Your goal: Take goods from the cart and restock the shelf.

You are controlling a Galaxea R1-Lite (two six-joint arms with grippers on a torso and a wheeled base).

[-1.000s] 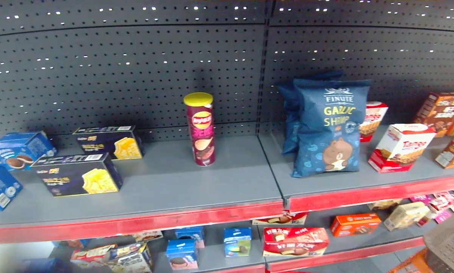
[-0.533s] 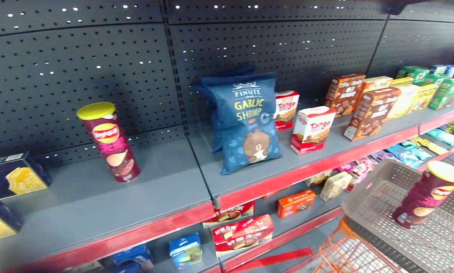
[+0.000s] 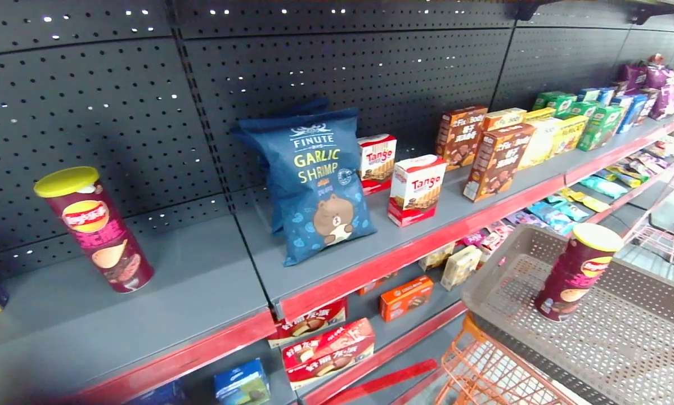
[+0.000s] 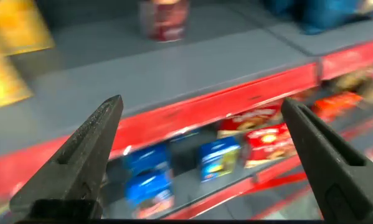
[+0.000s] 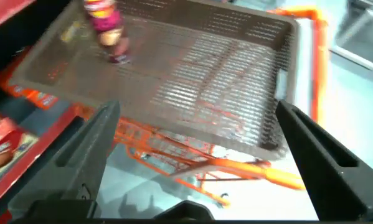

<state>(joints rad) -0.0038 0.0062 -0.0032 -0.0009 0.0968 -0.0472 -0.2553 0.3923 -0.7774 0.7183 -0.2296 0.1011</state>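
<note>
Stretching wide, the grey shelf (image 3: 202, 281) is flanked by the cart basket (image 3: 624, 349); a garlic shrimp bag (image 3: 314, 191) and a chips can (image 3: 95, 230) are set upright on it; a second chips can (image 3: 578, 273) is stood in the basket; left gripper (image 4: 202, 104) and right gripper (image 5: 197, 109) are held open, empty.

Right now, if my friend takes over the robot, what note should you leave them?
Left pincer: open, empty, facing the shelf front.
Right pincer: open, empty, facing the cart basket.
Things: the shelved chip can stands upright on the shelf; the basket chip can stands in the cart basket.
Done: one can is on the shelf.
Left: pick up the basket chip can, probably with the right pincer, and put it on the shelf.
</note>
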